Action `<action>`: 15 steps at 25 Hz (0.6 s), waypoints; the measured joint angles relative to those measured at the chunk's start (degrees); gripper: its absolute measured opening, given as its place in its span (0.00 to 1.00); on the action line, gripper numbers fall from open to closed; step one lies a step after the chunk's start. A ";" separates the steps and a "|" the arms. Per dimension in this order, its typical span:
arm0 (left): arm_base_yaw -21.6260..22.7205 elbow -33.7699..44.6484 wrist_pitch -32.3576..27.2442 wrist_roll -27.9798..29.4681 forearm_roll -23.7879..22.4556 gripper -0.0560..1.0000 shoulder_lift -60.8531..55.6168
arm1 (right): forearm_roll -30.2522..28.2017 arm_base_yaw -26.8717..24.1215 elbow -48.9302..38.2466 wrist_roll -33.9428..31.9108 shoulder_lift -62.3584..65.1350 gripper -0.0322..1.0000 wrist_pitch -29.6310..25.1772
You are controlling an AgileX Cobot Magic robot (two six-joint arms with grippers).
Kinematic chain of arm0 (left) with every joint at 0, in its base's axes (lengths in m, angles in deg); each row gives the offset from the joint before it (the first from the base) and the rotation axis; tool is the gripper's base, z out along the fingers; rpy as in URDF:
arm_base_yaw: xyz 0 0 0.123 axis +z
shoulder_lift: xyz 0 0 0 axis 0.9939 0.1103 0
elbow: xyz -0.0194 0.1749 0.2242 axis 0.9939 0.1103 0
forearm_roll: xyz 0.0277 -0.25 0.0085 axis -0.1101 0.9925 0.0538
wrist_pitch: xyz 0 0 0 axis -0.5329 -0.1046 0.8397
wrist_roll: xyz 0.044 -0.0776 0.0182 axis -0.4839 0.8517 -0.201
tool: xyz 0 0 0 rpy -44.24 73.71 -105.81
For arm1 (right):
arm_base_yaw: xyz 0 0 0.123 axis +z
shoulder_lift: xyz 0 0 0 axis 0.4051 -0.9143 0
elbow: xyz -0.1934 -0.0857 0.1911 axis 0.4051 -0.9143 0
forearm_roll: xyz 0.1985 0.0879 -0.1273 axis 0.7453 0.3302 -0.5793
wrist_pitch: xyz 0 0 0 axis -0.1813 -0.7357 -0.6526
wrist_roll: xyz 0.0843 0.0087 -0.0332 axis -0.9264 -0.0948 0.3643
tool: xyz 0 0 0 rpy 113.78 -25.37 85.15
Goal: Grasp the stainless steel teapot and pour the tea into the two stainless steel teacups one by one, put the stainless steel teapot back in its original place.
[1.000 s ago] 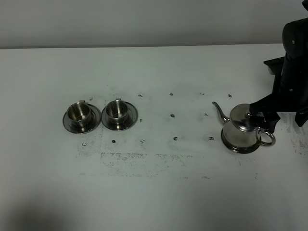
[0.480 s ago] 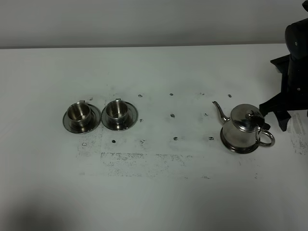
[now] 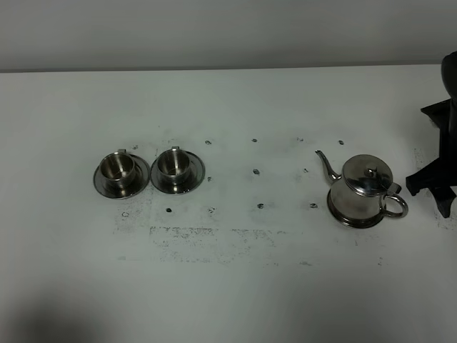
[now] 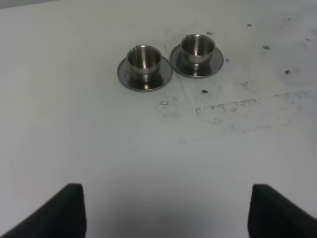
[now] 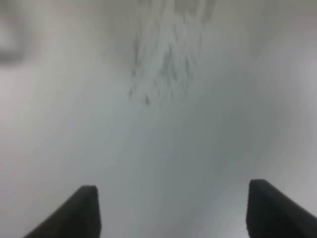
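Left wrist view shows the left claw [image 4: 166,210] gaping wide over bare white bench [image 4: 74,139], nothing between its dark fingertips. Ahead of it stand the two stainless steel teacups, the left teacup [image 4: 143,57] and the right teacup [image 4: 197,45], each upright on its own round saucer. The saucer rims are touching or all but; I cannot tell which. Whether either cup holds tea I cannot make out.

From the exterior high view, the cups sit on the left half of the bench. Dark specks dot the middle, and a scuffed patch [image 3: 214,239] lies just in front of them. Well apart to the right, the stainless steel teapot [image 3: 363,191] stands upright on its round base. Its lid is on, its thin spout points left toward the cups, and its ring handle faces right. Just beside that handle, clear of it, the right claw [image 3: 430,193] hangs at the edge of view. The blurred right wrist view shows its jaws spread wide, only bench between them.
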 joint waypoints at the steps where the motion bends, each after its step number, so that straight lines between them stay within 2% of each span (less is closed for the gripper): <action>1: 0.00 0.00 0.00 0.00 0.00 0.67 0.00 | 0.00 0.00 -1.22 -0.22 1.96 0.60 0.19; 5: 0.00 0.00 0.00 0.00 0.00 0.67 0.00 | 0.00 0.00 -5.89 0.56 7.76 0.60 3.67; 11: 0.00 0.00 0.00 0.00 0.00 0.67 0.00 | -1.50 0.00 -11.66 0.98 8.77 0.60 14.57; 15: 0.00 0.00 0.00 -0.05 0.00 0.67 0.00 | -4.98 0.00 -12.27 -3.12 6.99 0.60 19.60</action>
